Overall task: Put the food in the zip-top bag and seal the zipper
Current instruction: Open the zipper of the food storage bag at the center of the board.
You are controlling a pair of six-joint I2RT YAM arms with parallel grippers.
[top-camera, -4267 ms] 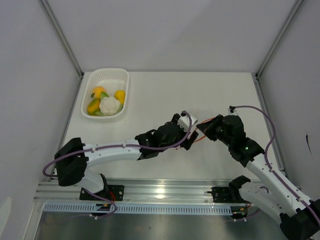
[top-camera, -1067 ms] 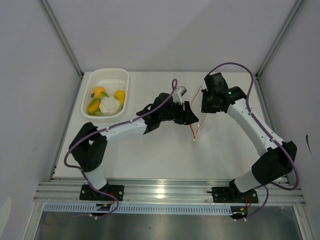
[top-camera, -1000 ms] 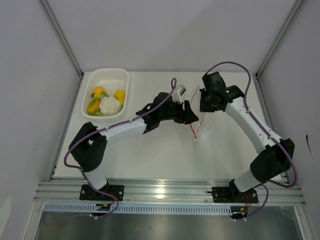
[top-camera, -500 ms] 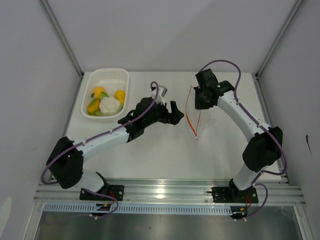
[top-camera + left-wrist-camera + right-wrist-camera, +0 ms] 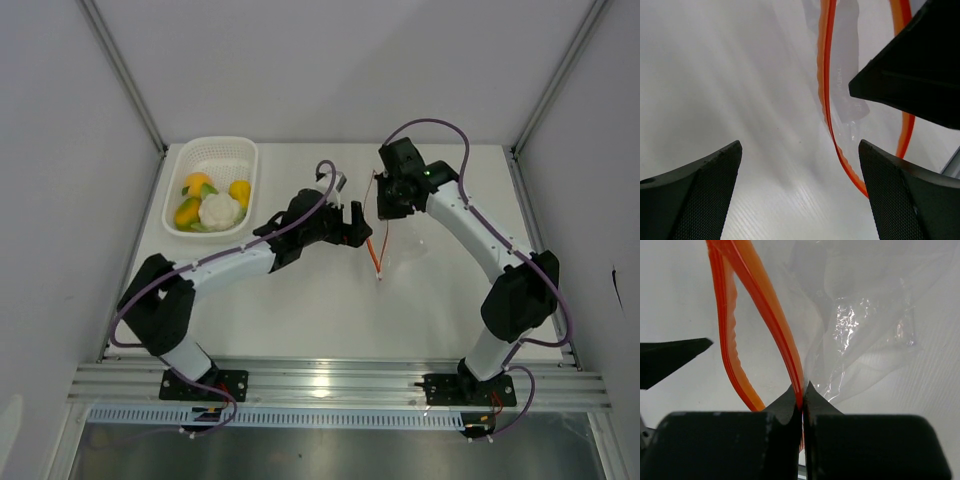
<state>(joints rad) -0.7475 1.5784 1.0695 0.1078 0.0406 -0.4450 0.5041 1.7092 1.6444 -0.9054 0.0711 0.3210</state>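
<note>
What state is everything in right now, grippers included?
left gripper, open, empty, beside the zipper.
right gripper, shut on the zipper.
zipper, unsealed, its two sides parted.
zip-top bag, mouth open, no food inside.
food, in the basket.
basket, upright, holding the food.

Left pincer [image 5: 357, 222] now gapes free of the zip-top bag [image 5: 865, 325], which the right pincer [image 5: 803, 390] carries nearer the basket [image 5: 213, 148].

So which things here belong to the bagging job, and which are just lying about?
Job: zip-top bag, its orange zipper pinched in the right tool; food; open left tool.
Lying about: white mesh basket holding the food; table.
</note>
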